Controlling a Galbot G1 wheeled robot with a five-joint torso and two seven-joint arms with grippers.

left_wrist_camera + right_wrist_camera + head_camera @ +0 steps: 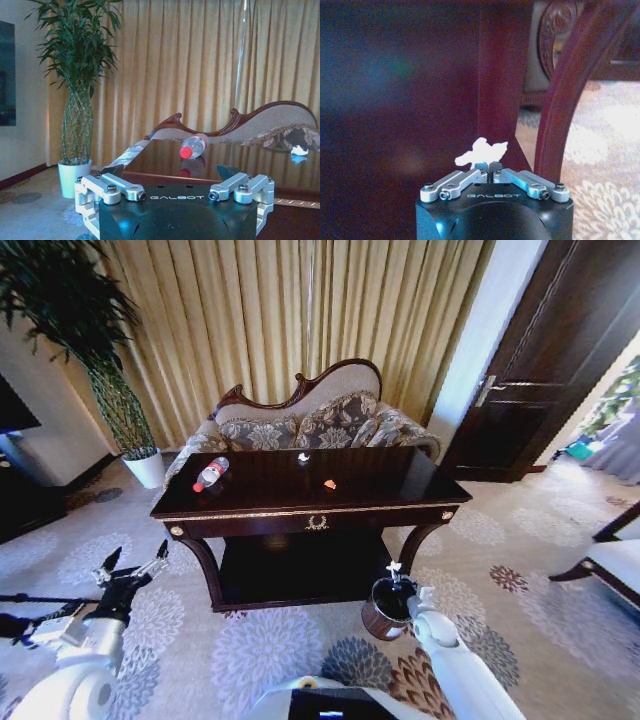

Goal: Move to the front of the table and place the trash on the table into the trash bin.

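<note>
Dark table standing before the sofa, robot facing its front. On top: bottle lying on its side near the left end, white paper bit near the back edge, orange piece mid-top. Bin sitting on the carpet by the table's right front leg. Right gripper hovering over the bin, fingers pinching closed on a white paper scrap. Left gripper hanging left of the table, fingers spread wide, holding nothing

Left end effector spread wide (arm low, forward), right end effector pinched shut, arm extended
</note>
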